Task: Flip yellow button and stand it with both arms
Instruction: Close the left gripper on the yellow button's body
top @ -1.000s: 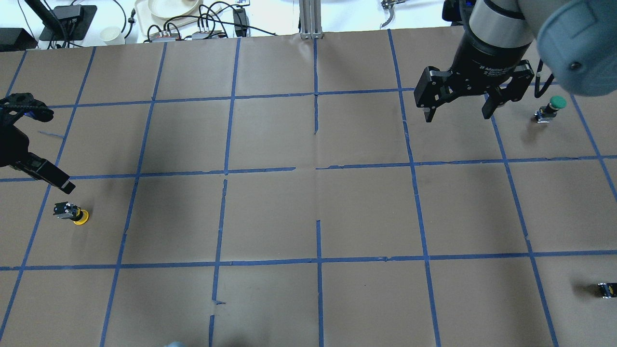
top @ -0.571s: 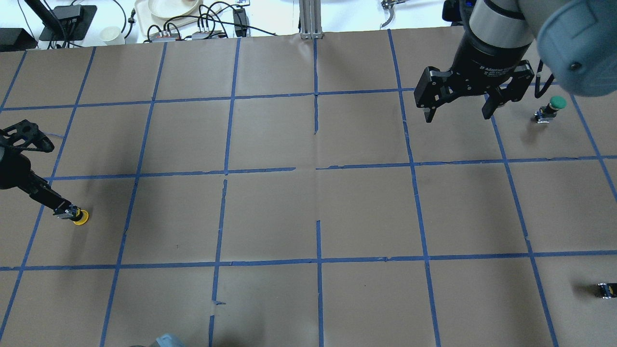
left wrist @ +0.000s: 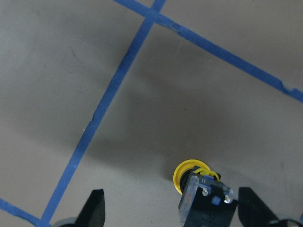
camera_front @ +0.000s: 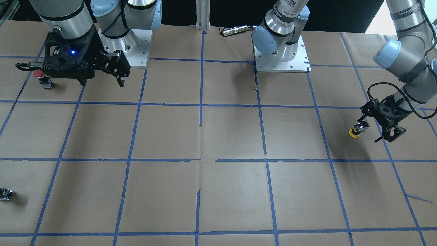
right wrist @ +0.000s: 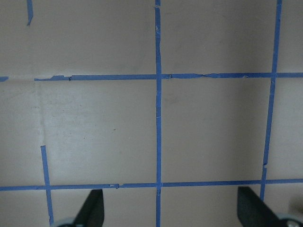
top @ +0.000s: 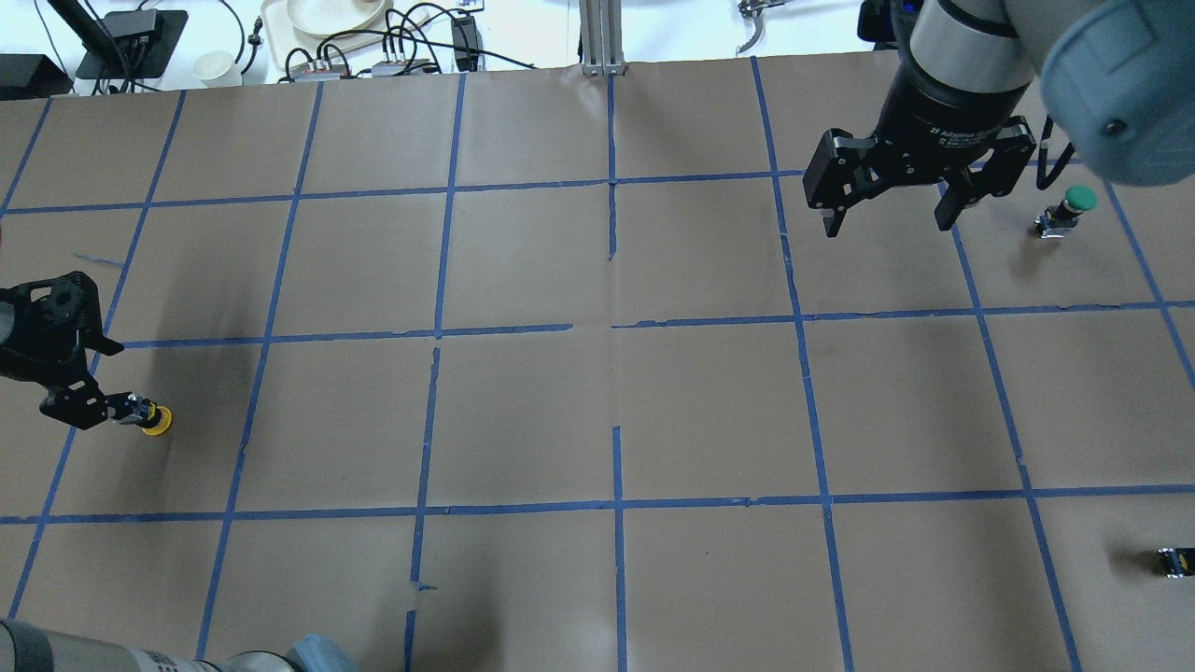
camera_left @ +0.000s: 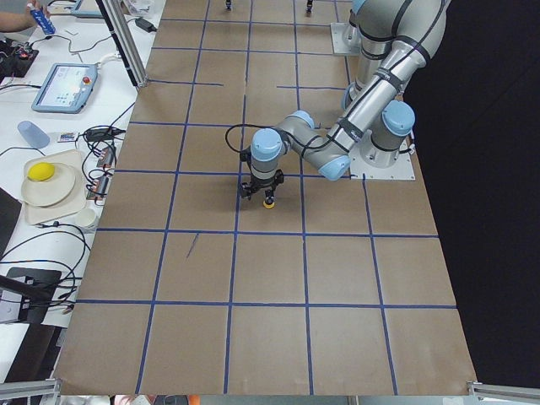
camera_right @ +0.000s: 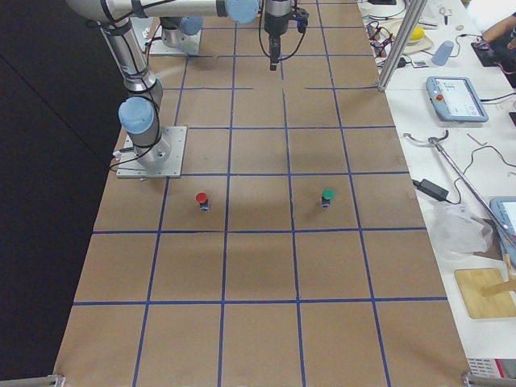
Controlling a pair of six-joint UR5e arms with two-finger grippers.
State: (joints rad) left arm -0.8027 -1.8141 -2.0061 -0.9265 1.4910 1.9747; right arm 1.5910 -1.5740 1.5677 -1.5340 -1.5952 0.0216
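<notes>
Right, writing first: white print on the black collar of the right gripper [top: 887, 224] reads "2F Adaptive", and the rest of that line is too small to make out. There is grey lettering on the left arm's upper tube [camera_front: 406, 13], but I cannot read it with any certainty.

Over to the left gripper [left wrist: 171, 208]: its two black fingers are spread wide and low over the table. Between them is the yellow button [left wrist: 191, 172], a small push-button switch with a round yellow cap on a black-and-grey block. It sits much closer to one finger, and nothing is pinched. The button is far out on the robot's left and stands upside down, cap pointing away from the wrist camera.

The right gripper hangs above the far right squares, jaws apart and holding nothing. Just beside it stands a green-capped push-button [top: 1074, 205]. From the front a red-capped push-button [camera_front: 41, 76] peeks out by that gripper's body, partly covered by its cable. From above, only the red-capped button's base shows at the picture's right edge, well apart from everything.

The surface is brown kraft paper [top: 709, 411] marked into squares with blue tape strips [top: 616, 504], torn in places. The arms bolt onto white base plates [camera_front: 281, 65]. Beyond the table run white benches with tangled black cables [top: 411, 37], a beige plate [top: 327, 14] and a blue-framed tablet pendant [camera_left: 63, 87].
</notes>
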